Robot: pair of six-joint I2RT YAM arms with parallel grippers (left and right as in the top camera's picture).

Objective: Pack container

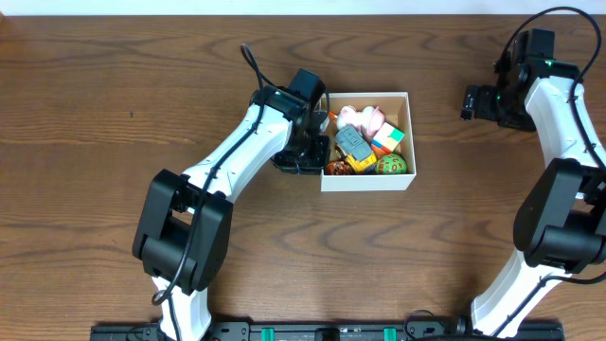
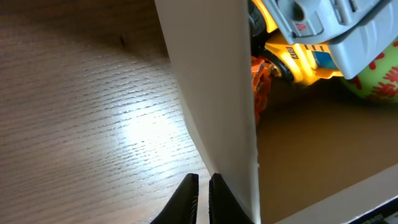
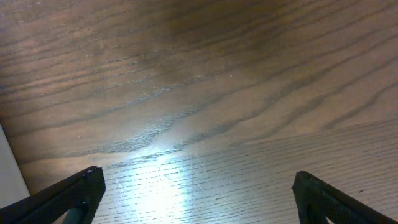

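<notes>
As viewed from the left wrist, noted left pincer (image 2: 203, 183) clenched, tips pressed together, grasping nothing. Placed outside the container (image 2: 217, 93), just beside its left wall and low over the table (image 2: 81, 112); cannot tell whether touching that wall. Confirmed from overhead: left pincer (image 1: 303, 156) at the outer face of the left wall, arm reaching in from the lower left.

Beyond that wall, inside, recorded toys packed close together. Found orange toy (image 2: 260, 87) hard against the wall's inner face. Found grey-and-yellow toy vehicle (image 2: 323, 37) lying over it. Found green ball (image 2: 379, 78) with red marks further right, partly under the vehicle's grey body. From overhead, logged also a pink toy (image 1: 365, 117) at the far side and a multicoloured cube (image 1: 386, 139) between pink toy and green ball. Noted brown floor of the container showing in front of the toys in the wrist view.

Located container (image 1: 369, 183) near the middle of the table, resting flat. Square in plan, so no long axis to report. Open face upward; sides running nearly parallel with the table edges, with a slight skew.

Observed right pincer (image 3: 199, 186) released, fingers spread wide above the table, holding nothing. From overhead, placed right pincer (image 1: 471, 101) well apart to the right of the container, pointing towards it.
</notes>
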